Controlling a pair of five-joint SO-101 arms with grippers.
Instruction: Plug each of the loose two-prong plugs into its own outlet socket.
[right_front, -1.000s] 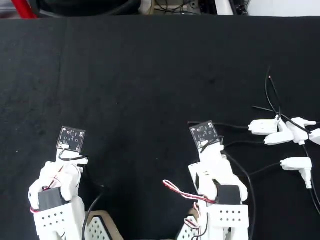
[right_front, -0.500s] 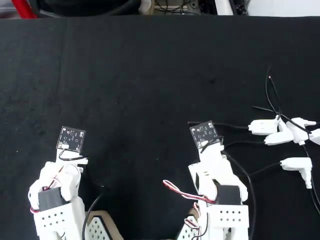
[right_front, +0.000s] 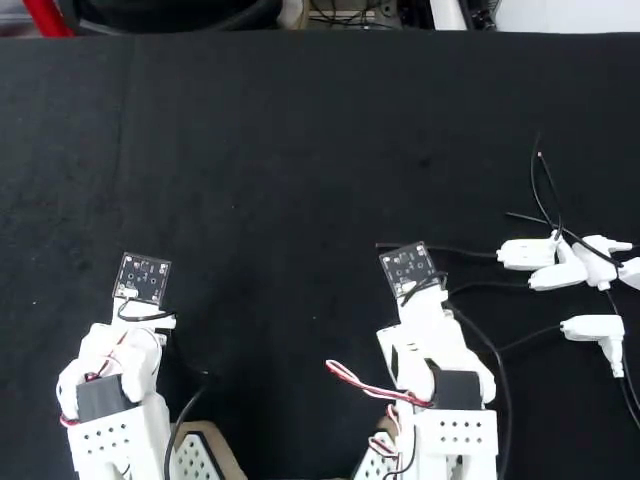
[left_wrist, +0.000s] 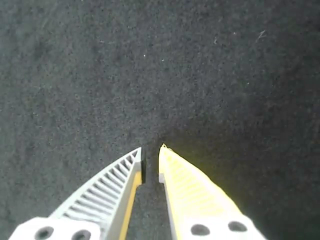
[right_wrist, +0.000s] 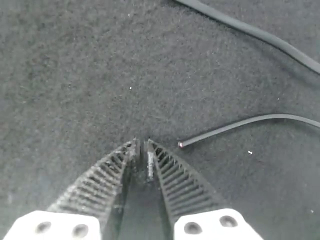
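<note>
Several white plug pieces on thin black cords lie at the table's right edge: two (right_front: 528, 253) (right_front: 557, 275) side by side, one (right_front: 603, 250) behind them, and one (right_front: 590, 328) nearer the front. I cannot tell plugs from sockets. Both arms are folded at the front edge, the left arm (right_front: 110, 385) far from the plugs, the right arm (right_front: 440, 375) just left of them. My left gripper (left_wrist: 150, 150) is shut over bare black cloth. My right gripper (right_wrist: 141, 145) is shut and holds nothing, with a thin cord's loose end (right_wrist: 181, 145) close beside its tips.
Black cloth (right_front: 300, 150) covers the whole table. A thicker black cable (right_wrist: 250, 35) crosses the cloth beyond my right gripper. Cords (right_front: 545, 190) trail back from the plug pieces. Clutter sits past the table's far edge.
</note>
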